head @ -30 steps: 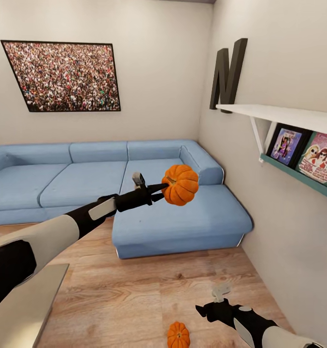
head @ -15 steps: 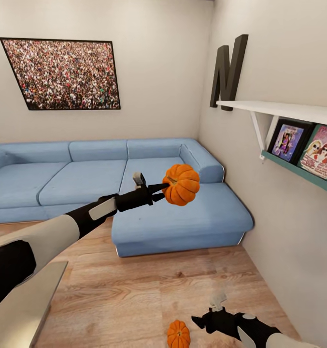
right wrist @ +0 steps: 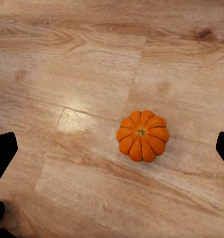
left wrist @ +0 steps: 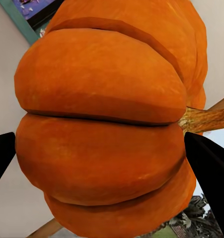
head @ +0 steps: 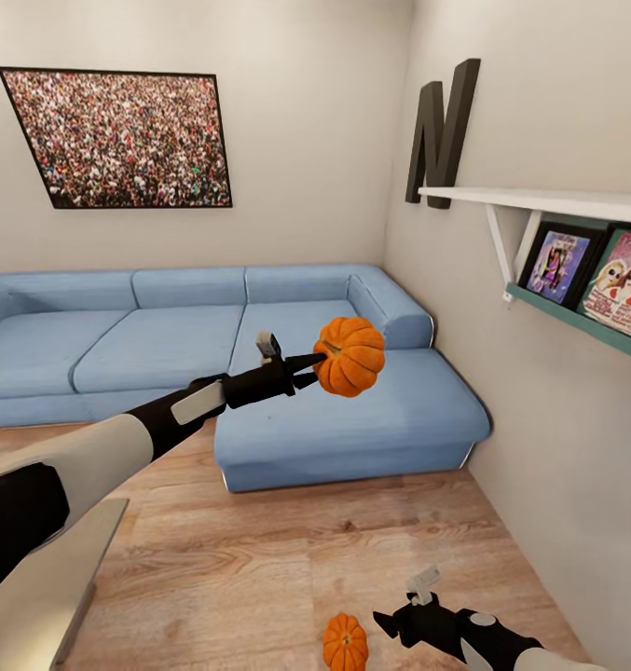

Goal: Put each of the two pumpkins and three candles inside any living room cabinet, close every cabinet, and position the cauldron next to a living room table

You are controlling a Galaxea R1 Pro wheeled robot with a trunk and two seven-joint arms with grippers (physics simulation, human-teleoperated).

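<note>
orange pumpkin [left wrist: 102, 124] clamped in left pincer [head: 317, 365], second pumpkin [right wrist: 142, 135] on floor [right wrist: 82, 74]

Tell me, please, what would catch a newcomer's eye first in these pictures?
Probably the bright orange pumpkin held up in the left gripper, in front of the blue corner sofa. Next, a second pumpkin sitting on the wooden floor, with the open right gripper close beside it.
</note>
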